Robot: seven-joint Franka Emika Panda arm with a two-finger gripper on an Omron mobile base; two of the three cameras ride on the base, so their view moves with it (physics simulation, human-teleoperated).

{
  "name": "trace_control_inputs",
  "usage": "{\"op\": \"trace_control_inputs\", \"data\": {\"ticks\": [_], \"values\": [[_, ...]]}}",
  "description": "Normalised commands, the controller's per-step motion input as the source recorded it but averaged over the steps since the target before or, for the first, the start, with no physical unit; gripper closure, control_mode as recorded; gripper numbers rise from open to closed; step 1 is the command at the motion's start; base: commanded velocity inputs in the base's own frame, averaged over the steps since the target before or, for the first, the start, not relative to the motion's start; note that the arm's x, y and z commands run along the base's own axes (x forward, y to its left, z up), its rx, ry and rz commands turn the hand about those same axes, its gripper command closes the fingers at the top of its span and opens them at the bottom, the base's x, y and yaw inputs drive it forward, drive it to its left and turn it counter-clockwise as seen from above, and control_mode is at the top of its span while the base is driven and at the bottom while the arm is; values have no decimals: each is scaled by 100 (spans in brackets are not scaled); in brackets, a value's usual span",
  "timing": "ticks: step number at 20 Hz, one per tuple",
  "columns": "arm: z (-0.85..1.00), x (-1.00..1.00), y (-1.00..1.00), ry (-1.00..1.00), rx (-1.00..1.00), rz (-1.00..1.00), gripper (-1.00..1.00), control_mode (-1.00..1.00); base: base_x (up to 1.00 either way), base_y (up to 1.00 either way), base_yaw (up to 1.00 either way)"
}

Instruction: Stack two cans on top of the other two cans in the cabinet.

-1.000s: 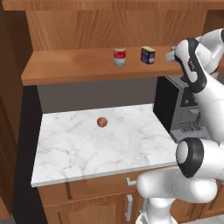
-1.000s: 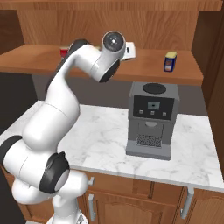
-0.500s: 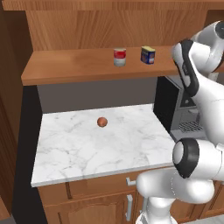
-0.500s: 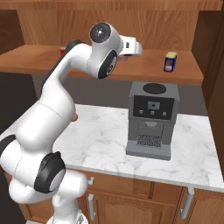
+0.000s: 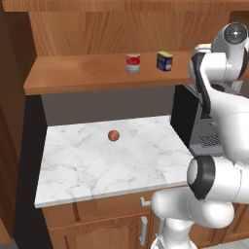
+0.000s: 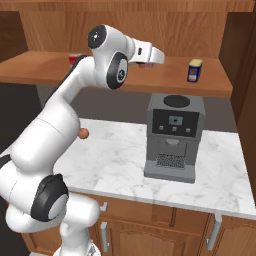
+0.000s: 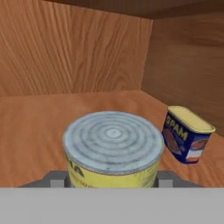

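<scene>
Wood-grain walls of the brown cabinet point(image 7: 65, 57) back a yellow-labelled silver-topped can point(image 7: 113, 151) clamped between the gripper point(image 7: 113, 178) fingers, just beside a blue "SPAM" tin point(image 7: 186, 135) near the side wall.

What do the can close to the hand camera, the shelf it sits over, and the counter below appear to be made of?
The yellow-labelled can looks like metal: a dull silver lid with pressed concentric rings, paper-like label below. The shelf looks like brown wood with visible grain, satin finish. The counter looks like polished white marble with grey veining, though being rendered, that is only its look.
</scene>
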Motion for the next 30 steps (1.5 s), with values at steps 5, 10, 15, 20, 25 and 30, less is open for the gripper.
{"op": "trace_control_inputs", "data": {"ticks": [5, 10, 15, 20, 25, 30], "values": [[28, -9, -31, 0, 0, -20, 100, -100, 0, 0, 0], [15, -3, -43, -1, -1, -13, 100, -100, 0, 0, 0], [4, -2, -45, -6, -2, -8, 100, -100, 0, 0, 0], [-7, -11, -41, -16, -2, -4, 100, -100, 0, 0, 0], [-9, -5, -33, -16, -1, -2, 100, -100, 0, 0, 0], [-3, 0, -22, -5, 0, -2, 100, -100, 0, 0, 0]]}}
